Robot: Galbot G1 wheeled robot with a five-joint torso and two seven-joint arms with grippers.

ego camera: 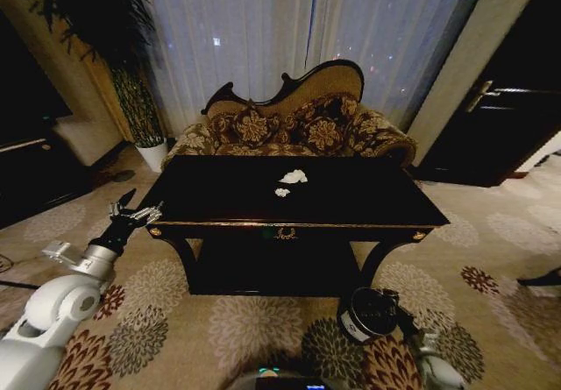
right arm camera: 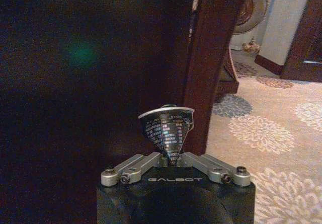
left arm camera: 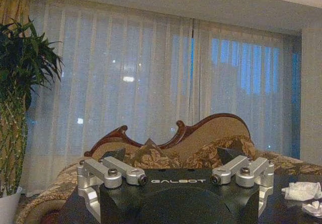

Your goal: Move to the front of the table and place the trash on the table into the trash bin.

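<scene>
The glossy black table [ego camera: 219, 193] with gold trim stands straight ahead. On its top, near the centre, lie two crumpled white paper wads of trash [ego camera: 294, 177], also seen in the left wrist view as trash [left arm camera: 302, 190]. My left gripper [ego camera: 136, 211] is open and empty, raised just off the table's front left corner; its left gripper [left arm camera: 176, 178] points across the tabletop. Low on the carpet by the table's front right leg, my right gripper [ego camera: 396, 317] is shut on the dark trash bin [ego camera: 368, 313] with a white label; the trash bin [right arm camera: 167, 128] sits between its fingers.
A patterned sofa [ego camera: 289, 127] stands right behind the table, before white curtains. A tall plant in a white pot [ego camera: 153, 153] and a dark cabinet [ego camera: 35, 180] are on the left, and a dark door [ego camera: 508, 118] is on the right. The table leg [right arm camera: 216, 58] is close to the bin.
</scene>
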